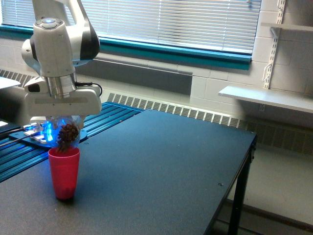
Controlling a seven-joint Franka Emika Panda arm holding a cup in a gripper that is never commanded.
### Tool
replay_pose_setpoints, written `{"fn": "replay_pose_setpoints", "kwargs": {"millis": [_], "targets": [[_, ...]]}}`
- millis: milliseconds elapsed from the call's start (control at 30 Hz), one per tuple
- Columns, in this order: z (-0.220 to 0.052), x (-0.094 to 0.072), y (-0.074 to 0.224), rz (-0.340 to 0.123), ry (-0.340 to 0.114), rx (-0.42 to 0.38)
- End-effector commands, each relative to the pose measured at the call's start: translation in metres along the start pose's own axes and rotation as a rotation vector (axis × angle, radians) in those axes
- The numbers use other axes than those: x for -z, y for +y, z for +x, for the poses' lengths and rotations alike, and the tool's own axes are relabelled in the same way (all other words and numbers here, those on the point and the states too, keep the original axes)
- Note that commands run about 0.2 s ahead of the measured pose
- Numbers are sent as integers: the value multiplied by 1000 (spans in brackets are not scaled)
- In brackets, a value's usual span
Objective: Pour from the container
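Note:
In the exterior view the white arm hangs over the table's left part. Its gripper is shut on the container, a clear rounded jar with brown bits showing through. The jar is tipped down, its mouth just above the rim of a red plastic cup that stands upright on the dark table. Brown bits sit low in the jar, right at the red cup's opening. The fingers are mostly hidden behind the jar and the gripper body.
Behind the arm on the exterior view's left lies a blue ribbed surface with a blue-lit device. The table edge drops off on the right. A white shelf hangs on the far wall to the right of the blinds.

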State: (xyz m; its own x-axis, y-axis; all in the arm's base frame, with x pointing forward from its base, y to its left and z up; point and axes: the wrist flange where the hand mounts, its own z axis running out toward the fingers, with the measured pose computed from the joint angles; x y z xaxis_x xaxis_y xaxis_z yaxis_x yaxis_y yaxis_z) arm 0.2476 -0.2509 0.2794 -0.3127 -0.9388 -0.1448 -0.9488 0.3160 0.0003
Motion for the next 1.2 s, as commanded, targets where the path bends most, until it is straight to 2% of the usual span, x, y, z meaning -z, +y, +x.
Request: {"fn": "replay_pose_setpoints", "kwargs": {"millis": [33, 433, 767, 1200], "targets": [[2, 8, -3, 5, 7, -14], [-1, 17, -8, 1, 1, 0], [-1, 14, -5, -51, 9, 12], [-1, 18, -11, -63, 22, 27]]}}
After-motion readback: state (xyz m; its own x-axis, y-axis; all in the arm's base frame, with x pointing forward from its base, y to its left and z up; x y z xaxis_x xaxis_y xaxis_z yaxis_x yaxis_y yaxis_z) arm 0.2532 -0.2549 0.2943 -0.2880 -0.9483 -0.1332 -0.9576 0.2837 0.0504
